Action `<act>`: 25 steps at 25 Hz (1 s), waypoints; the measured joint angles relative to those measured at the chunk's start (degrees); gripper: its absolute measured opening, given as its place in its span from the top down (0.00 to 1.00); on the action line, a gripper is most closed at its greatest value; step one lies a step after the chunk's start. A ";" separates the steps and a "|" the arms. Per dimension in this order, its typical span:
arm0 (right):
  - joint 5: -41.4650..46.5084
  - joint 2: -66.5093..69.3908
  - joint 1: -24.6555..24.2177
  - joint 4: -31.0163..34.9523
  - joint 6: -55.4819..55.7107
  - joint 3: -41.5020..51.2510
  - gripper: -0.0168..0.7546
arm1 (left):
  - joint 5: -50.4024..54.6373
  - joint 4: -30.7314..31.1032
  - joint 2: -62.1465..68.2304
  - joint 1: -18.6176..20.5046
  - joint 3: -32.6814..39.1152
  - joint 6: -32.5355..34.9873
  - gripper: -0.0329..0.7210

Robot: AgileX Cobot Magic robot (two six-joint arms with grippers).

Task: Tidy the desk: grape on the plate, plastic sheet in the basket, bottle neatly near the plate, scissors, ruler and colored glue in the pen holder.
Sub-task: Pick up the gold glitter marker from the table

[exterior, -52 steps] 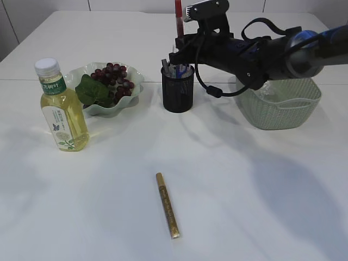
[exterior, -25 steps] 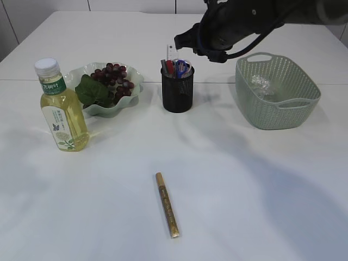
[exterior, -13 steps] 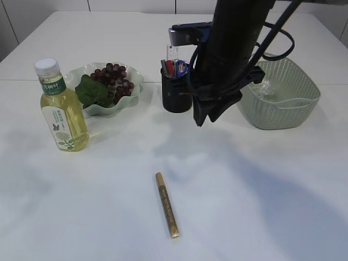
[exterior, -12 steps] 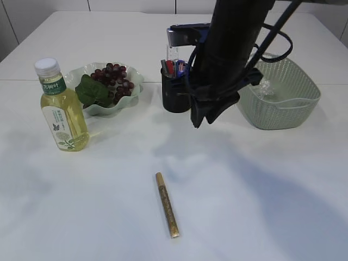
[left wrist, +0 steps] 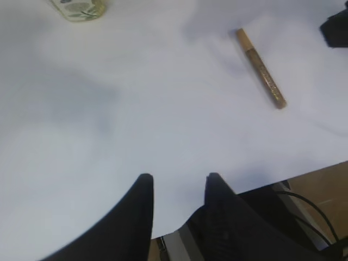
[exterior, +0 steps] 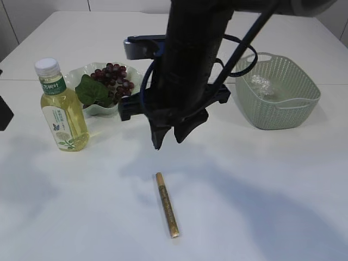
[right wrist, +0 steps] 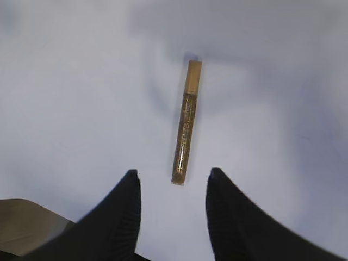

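Note:
The colored glue [exterior: 167, 205], a gold glitter pen, lies flat on the white table near the front. My right gripper [exterior: 167, 142] hangs open above and behind it, empty; in the right wrist view the glue [right wrist: 186, 122] lies just ahead of the right gripper [right wrist: 173, 175]. My left gripper [left wrist: 178, 182] is open and empty over the table's front left, with the glue [left wrist: 261, 68] far ahead to its right. Grapes [exterior: 113, 76] lie on the plate [exterior: 130, 97]. The bottle [exterior: 60, 106] stands upright to the plate's left. The plastic sheet [exterior: 260, 82] lies in the basket [exterior: 277, 117]. My right arm hides the pen holder, scissors and ruler.
A green leaf [exterior: 92, 91] lies on the plate beside the grapes. The table's front edge [left wrist: 304, 173] runs close behind my left gripper, with dark equipment below it. A dark part [exterior: 4, 113] shows at the left edge of the exterior view.
My right arm has swung from above the pen holder leftward and down toward the front of the table, ending over the glue, and its jaws have widened. My left arm has also moved a little, and the red item has gone down into the pen holder.

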 joint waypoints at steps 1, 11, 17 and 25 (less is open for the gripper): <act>0.00 0.00 1.25 -1.16 1.13 0.00 0.54 | 0.00 -0.71 0.00 0.00 0.00 0.11 0.64; 0.03 6.87 4.01 -2.76 3.95 0.00 0.50 | 0.04 -1.99 -3.56 0.00 0.00 0.19 0.64; -0.07 12.27 4.01 -1.07 3.95 0.00 0.50 | 0.13 -1.99 -5.77 0.00 0.00 0.32 0.64; -0.17 15.75 4.01 0.07 4.11 -0.92 0.50 | 0.30 -1.99 -6.65 0.00 0.00 0.32 0.64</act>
